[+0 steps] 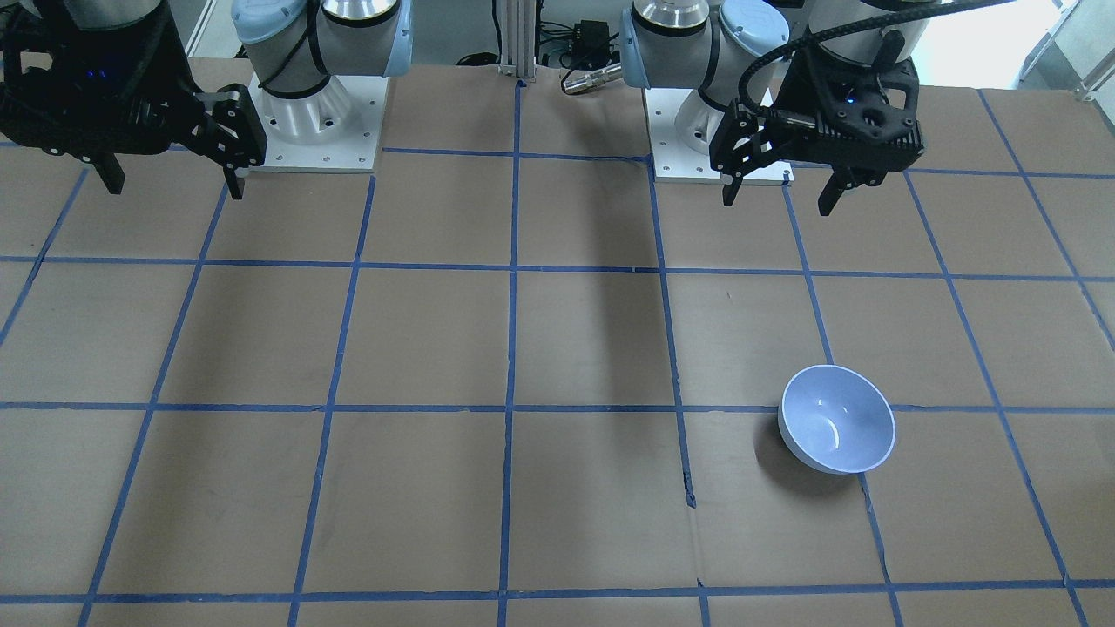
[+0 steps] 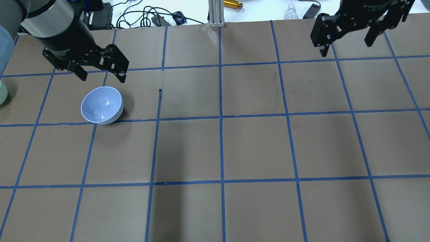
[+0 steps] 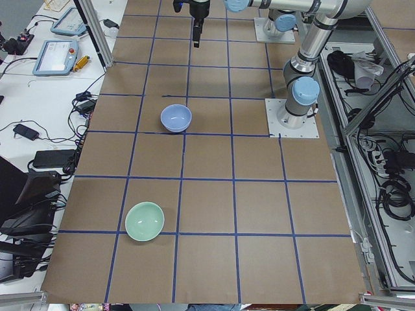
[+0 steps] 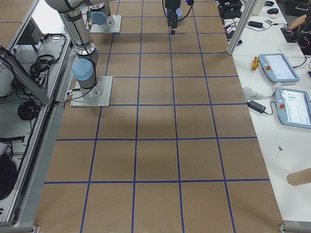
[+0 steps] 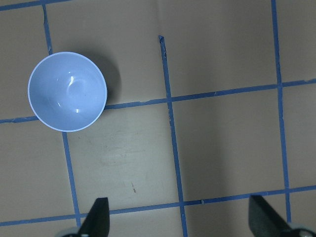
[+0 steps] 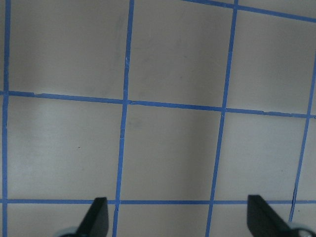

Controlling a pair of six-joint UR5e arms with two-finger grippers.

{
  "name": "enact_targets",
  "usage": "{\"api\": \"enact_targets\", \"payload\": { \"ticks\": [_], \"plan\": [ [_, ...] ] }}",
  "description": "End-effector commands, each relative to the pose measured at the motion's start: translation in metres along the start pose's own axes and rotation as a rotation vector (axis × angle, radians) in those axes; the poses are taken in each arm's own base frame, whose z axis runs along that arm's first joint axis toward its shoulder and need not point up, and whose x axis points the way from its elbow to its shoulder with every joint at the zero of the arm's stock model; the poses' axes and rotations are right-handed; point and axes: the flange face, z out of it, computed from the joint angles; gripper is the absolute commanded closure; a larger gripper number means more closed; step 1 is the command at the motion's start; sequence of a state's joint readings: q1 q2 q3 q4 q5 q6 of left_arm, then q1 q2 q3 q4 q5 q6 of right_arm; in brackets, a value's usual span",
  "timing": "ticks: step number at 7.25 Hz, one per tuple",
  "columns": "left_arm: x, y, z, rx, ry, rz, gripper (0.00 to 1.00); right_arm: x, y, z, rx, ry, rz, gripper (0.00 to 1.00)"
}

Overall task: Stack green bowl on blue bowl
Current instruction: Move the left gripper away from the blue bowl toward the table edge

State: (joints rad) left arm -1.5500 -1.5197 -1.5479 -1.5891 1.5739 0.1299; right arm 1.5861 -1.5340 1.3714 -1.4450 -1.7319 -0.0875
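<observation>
So we're looking at the blue bowl (image 2: 102, 105) sitting upright on the tabletop (image 2: 255, 148), right over one of the blue tape lines (image 2: 220, 117). The green bowl (image 3: 144, 220) is sitting upright too, well apart from the blue bowl and out toward the robot's left end, so we're not seeing any stacking yet. The left hand (image 2: 102, 78) is hovering up in the air near the blue bowl without touching it, fingers spread wide and holding nothing. The right hand (image 2: 346, 48) is hanging well away from the blue bowl, also spread wide and carrying nothing.
</observation>
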Motion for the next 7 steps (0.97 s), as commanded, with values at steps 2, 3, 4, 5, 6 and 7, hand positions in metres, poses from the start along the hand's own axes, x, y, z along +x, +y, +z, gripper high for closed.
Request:
{"api": "enact_targets", "payload": {
  "ticks": [2,3,4,5,6,7],
  "plan": [
    [-0.008,-0.001,0.004,-0.014,0.001,0.027,0.00,0.000,0.000,0.000,0.000,0.000,0.000,0.00],
    [-0.042,-0.004,0.011,-0.030,-0.001,0.176,0.00,0.000,0.000,0.000,0.000,0.000,0.000,0.00],
    [-0.096,-0.003,0.017,-0.039,0.007,0.175,0.00,0.000,0.000,0.000,0.000,0.000,0.000,0.00],
    [-0.152,0.000,0.030,-0.059,0.027,0.179,0.00,0.000,0.000,0.000,0.000,0.000,0.000,0.00],
    [-0.194,0.002,0.044,-0.072,0.042,0.242,0.00,0.000,0.000,0.000,0.000,0.000,0.000,0.00],
    [-0.234,0.002,0.055,-0.074,0.050,0.308,0.00,0.000,0.000,0.000,0.000,0.000,0.000,0.00]
  ]
}}
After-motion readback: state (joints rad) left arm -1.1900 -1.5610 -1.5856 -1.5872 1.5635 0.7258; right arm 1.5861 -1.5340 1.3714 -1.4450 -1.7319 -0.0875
